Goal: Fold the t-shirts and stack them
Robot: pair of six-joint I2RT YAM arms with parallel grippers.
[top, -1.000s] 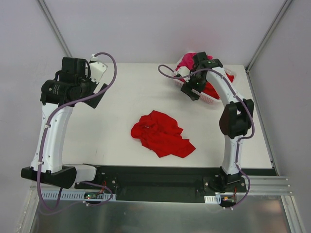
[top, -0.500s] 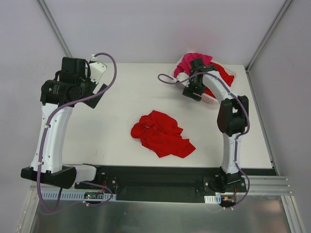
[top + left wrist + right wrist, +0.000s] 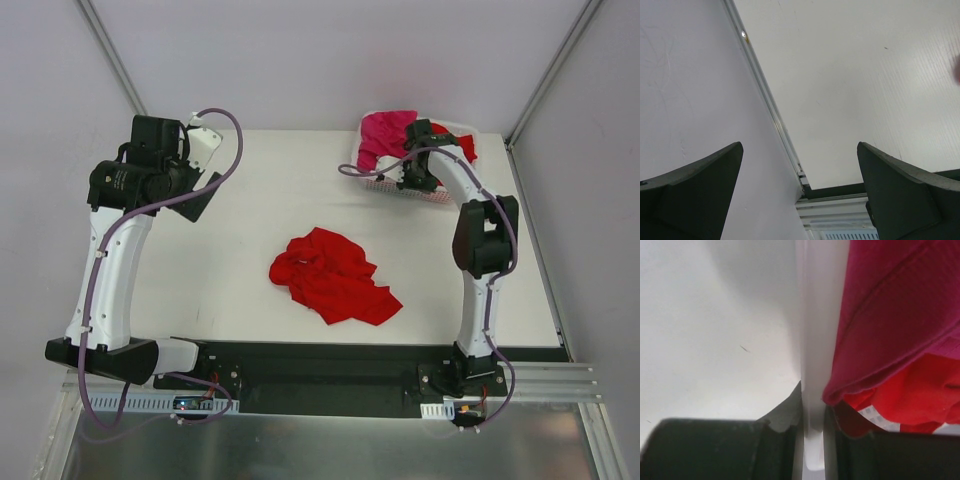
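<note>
right gripper (image 3: 812,412) sits at the far right corner of the table (image 3: 240,260), jaws pinched together on the near wall of the white basket (image 3: 392,187). wrist view shows the thin white wall sandwiched between the two dark fingers (image 3: 715,450), one outside over the table, the other inside the basket. only the plastic wall sits between the jaws.

magenta t-shirt (image 3: 384,131) is heaped in the left part of the basket and hangs down by that same wall. its hem is just beside the inner finger; touching or not, cannot tell. red t-shirts (image 3: 463,148) lie under it and to its right in the basket. how many, cannot tell.

crumpled red t-shirt (image 3: 332,275) lies loose in the middle of the table, unfolded, bunched in wrinkles. it is well apart from the basket and from both grippers.

left gripper (image 3: 800,147) has jaws spread wide apart, nothing between them. it is raised over the far left part of the table, its camera looking down at bare tabletop and the left side wall.
</note>
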